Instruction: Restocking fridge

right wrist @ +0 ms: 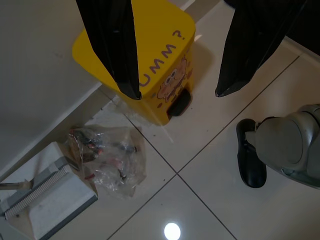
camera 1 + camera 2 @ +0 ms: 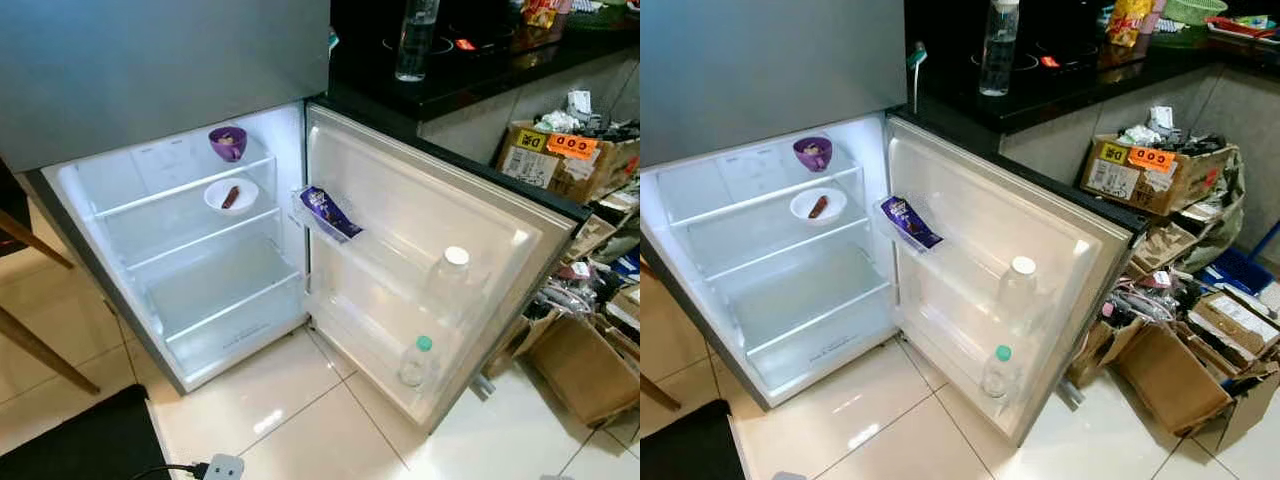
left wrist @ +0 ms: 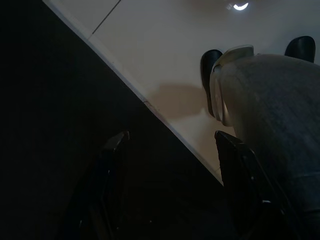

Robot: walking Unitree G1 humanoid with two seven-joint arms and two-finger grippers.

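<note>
- Fridge (image 2: 150, 90) stands w/ its lower door (image 2: 480, 230) swung wide; I see the lit interior from the head cam, looking down.
- Purple bowl (image 2: 228, 142) sits on the top shelf, toward the back right corner.
- White plate (image 2: 230, 195) w/ a small brown item on it rests on the shelf below, just under the bowl.
- Purple snack packet (image 2: 329, 212) lies tilted in the upper door bin, near the hinge side.
- White-capped bottle (image 2: 452, 272) stands in the upper door bin; green-capped bottle (image 2: 418, 360) stands in the bottom rack, below it.
- Lower shelf and bottom drawer area of the fridge hold nothing I can make out.
- Black counter (image 2: 470, 70) runs right of the fridge; a clear water bottle (image 2: 416, 38) stands upright on it.
- Cardboard boxes (image 2: 1150, 170) and clutter are piled on the floor beside the open door.
- Left gripper (image 3: 170, 185) hangs low over a dark mat (image 3: 60, 125) and pale tile; fingers spread wide, holding nothing. Robot's foot (image 3: 212, 75) shows nearby.
- Right gripper (image 1: 175, 55) hangs over the tile floor, fingers wide apart, empty; beneath it a yellow pedal bin (image 1: 150, 85) stands, w/ a clear plastic bag (image 1: 107, 157) of bits lying just beside it.
</note>
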